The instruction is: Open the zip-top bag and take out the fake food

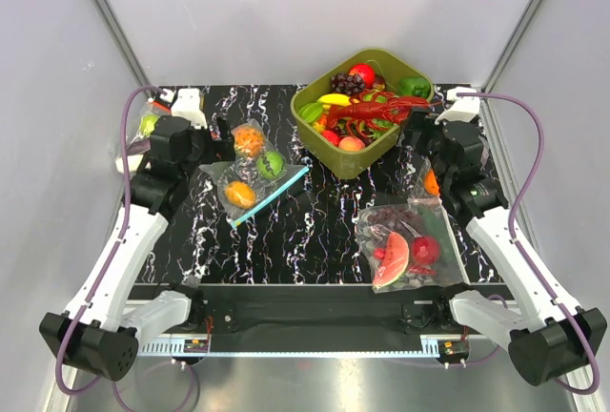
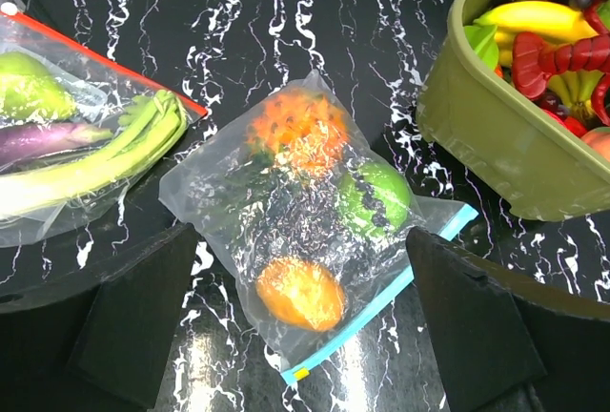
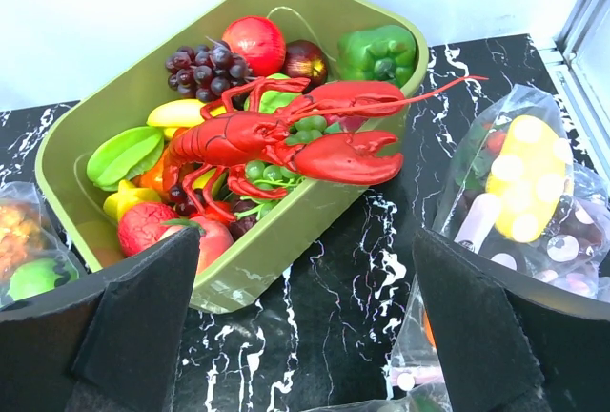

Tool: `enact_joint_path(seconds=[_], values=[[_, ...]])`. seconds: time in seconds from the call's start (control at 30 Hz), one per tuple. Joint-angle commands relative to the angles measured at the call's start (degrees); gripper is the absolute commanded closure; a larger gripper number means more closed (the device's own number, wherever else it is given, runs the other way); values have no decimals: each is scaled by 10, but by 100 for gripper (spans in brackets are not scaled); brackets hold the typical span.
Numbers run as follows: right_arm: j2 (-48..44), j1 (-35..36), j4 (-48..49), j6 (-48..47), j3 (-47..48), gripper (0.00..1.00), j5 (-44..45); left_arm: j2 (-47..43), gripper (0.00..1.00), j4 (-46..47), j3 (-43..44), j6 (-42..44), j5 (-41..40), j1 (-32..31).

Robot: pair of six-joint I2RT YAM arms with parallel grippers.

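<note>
The zip-top bag (image 1: 253,169) lies flat left of the table's centre, its teal zip strip (image 1: 272,195) on the near right side. In the left wrist view the bag (image 2: 276,212) holds an orange pineapple (image 2: 297,131), a green ball (image 2: 374,200) and a yellow-orange fruit (image 2: 300,293). A dark shape shows in the middle, unclear. The strip (image 2: 400,278) looks zipped. My left gripper (image 2: 300,345) is open, high above the table to the left of the bag, touching nothing. My right gripper (image 3: 305,326) is open and empty over bare table by the bin.
An olive-green bin (image 1: 324,135) of fake food with a red lobster (image 3: 286,135) stands at the back centre-right. A bag of watermelon and grapes (image 1: 405,245) lies front right. A vegetable bag with an orange-red zip (image 2: 76,145) lies far left. Another clear bag (image 3: 524,183) lies right of my right gripper.
</note>
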Motion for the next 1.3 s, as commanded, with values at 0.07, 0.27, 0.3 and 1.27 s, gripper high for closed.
enact_joint_path(seconds=[0.07, 0.27, 0.3, 1.27], values=[[-11, -4, 2, -11, 2, 0, -20, -5, 1, 15, 17, 5, -35, 2], [-10, -5, -3, -8, 0, 0, -29, 9, 1, 22, -20, 74, -24, -36], [-10, -5, -3, -6, -1, 0, -33, 36, 1, 14, -18, 89, -42, -52], [-36, -26, 23, 19, -57, 0, -94, 367, 7, 3, -8, 98, -292, -296]])
